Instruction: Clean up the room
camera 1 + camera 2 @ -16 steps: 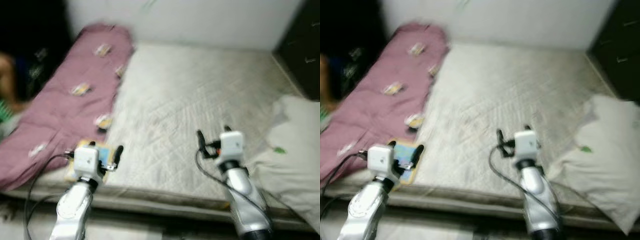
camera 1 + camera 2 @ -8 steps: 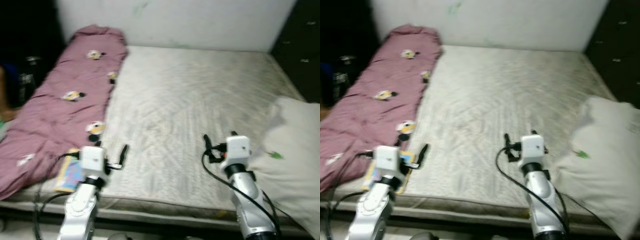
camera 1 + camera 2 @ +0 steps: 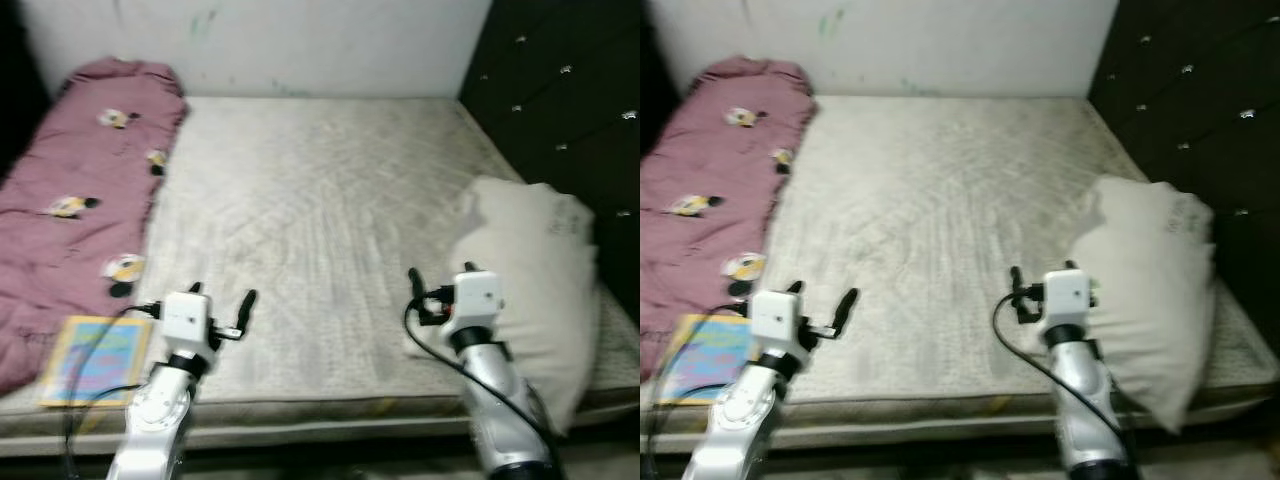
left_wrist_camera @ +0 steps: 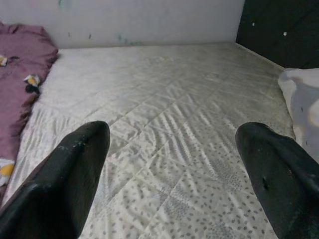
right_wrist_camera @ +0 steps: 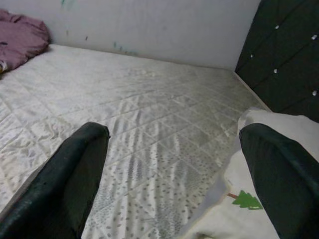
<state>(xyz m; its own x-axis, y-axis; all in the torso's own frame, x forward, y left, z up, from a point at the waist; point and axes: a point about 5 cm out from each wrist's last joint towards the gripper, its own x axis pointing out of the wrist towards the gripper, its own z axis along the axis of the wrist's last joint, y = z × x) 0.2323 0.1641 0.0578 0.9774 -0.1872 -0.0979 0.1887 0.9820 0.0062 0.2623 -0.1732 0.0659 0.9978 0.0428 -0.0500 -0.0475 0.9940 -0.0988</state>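
A bare quilted mattress (image 3: 320,200) lies before me. A mauve blanket (image 3: 70,190) with small cartoon prints runs along its left side. A colourful book (image 3: 95,358) lies flat at the front left corner, just left of my left gripper (image 3: 222,297). A white pillow (image 3: 535,275) with a small green tree print (image 5: 243,199) rests at the right edge, beside my right gripper (image 3: 440,275). Both grippers hover high over the mattress's front edge, open, with nothing between their fingers. In the left wrist view the fingers (image 4: 75,169) frame bare mattress.
A black padded panel with studs (image 3: 565,90) rises along the bed's right side. A pale wall (image 3: 260,40) closes the far end. The mattress's front edge (image 3: 320,415) runs below the grippers.
The whole picture has shifted left, so the camera turned right: the black panel and pillow came further in, the blanket slid to the edge. Both arms keep the same open pose.
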